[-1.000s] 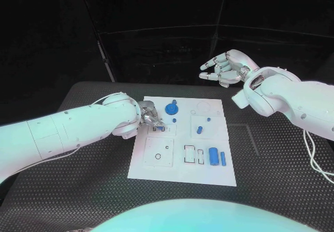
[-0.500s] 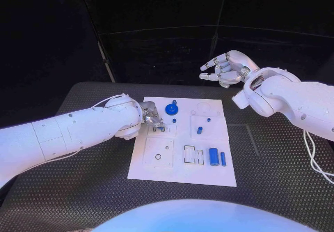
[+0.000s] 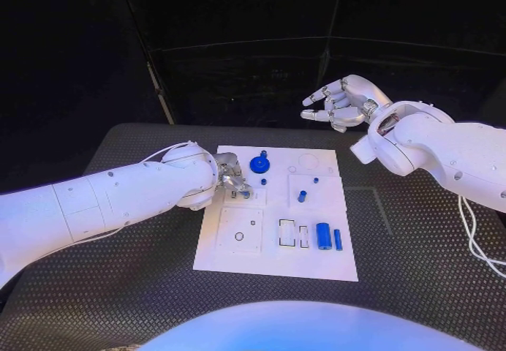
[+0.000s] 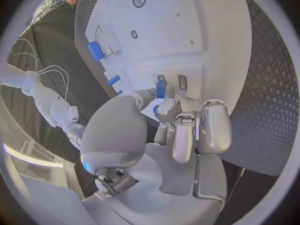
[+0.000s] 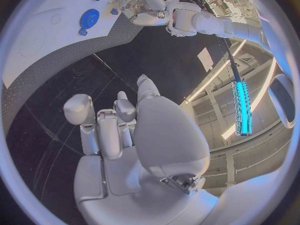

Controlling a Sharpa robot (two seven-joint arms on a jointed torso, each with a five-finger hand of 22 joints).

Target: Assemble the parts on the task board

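The left hand (image 4: 164, 116) is lowered onto the left-centre area of the flat white rectangular task board (image 3: 276, 256), its fingertips pinching a small blue oblong part (image 4: 160, 89); this low, close grip suits guiding the part into one of the small recesses directly beneath it. In the left wrist view the part's long axis runs roughly in line with the fingers, pointing down toward the board surface, though whether its tip is already seated cannot be confirmed because the fingers cover it. The right hand (image 3: 339, 103) is raised beyond the board's far right corner, well apart from the work, fingers loosely spread and holding nothing, presumably parked clear. A round blue gear-like disc (image 3: 259, 164) lies flat just beyond the left hand. Two blue cylinders (image 3: 329, 238) lie side by side near the board's right edge, long axes running near to far.
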